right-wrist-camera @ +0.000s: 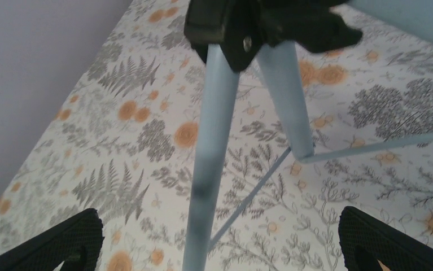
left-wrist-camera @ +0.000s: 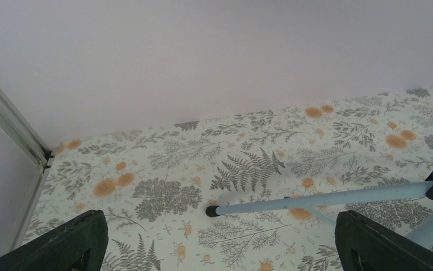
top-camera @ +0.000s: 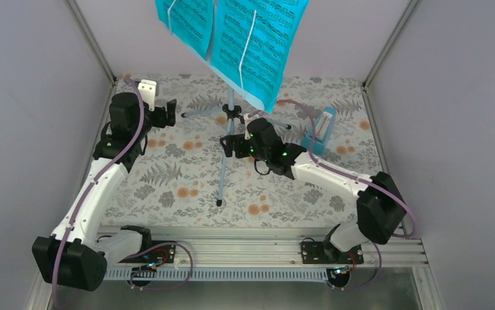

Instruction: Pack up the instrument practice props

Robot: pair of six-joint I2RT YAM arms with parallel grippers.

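Observation:
The pale blue music stand (top-camera: 230,103) stands at the table's back middle on three thin legs. Turquoise sheet-music pages (top-camera: 257,45) cover its desk. The small blue metronome (top-camera: 319,132) stands to its right. My left gripper (top-camera: 167,113) is open and empty near the tip of the stand's left leg (left-wrist-camera: 315,199), which lies just ahead of my open jaws (left-wrist-camera: 219,240). My right gripper (top-camera: 230,145) is open, its jaws (right-wrist-camera: 219,237) standing wide on either side of the front leg (right-wrist-camera: 208,186) without touching it. The black leg hub (right-wrist-camera: 248,25) is just above.
A flowered cloth (top-camera: 167,187) covers the table. Grey walls close in the left, back and right. The back left corner is empty. A metal rail (top-camera: 257,248) runs along the near edge.

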